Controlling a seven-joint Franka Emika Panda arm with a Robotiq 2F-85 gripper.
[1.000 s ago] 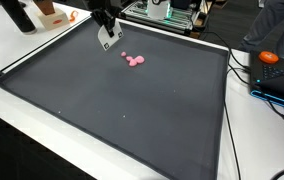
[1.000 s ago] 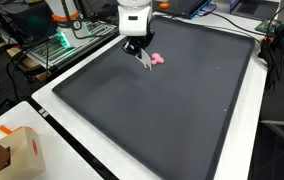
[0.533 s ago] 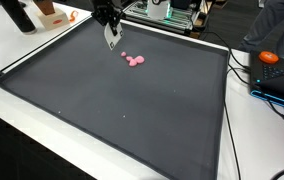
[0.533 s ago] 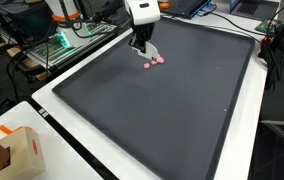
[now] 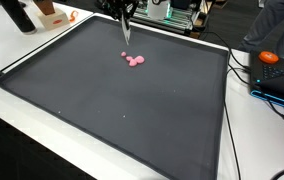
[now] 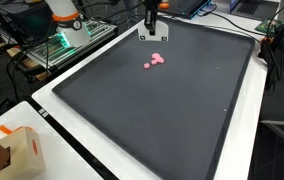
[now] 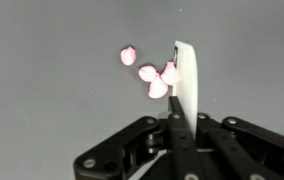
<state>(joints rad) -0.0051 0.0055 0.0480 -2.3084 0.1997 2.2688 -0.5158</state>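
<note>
Plainly clenched on a thin white object, the pincer (image 5: 126,38) hangs over the black mat (image 5: 122,110) near one edge. The pink pieces (image 5: 134,61) lie on the mat below, clear of it, and the wrist view shows them just beside its closed fingers (image 7: 185,80).

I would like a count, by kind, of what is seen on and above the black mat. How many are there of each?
Pink pieces: 4
Black mat: 1
Pincer: 1
Thin white object: 1
Total: 7
</note>
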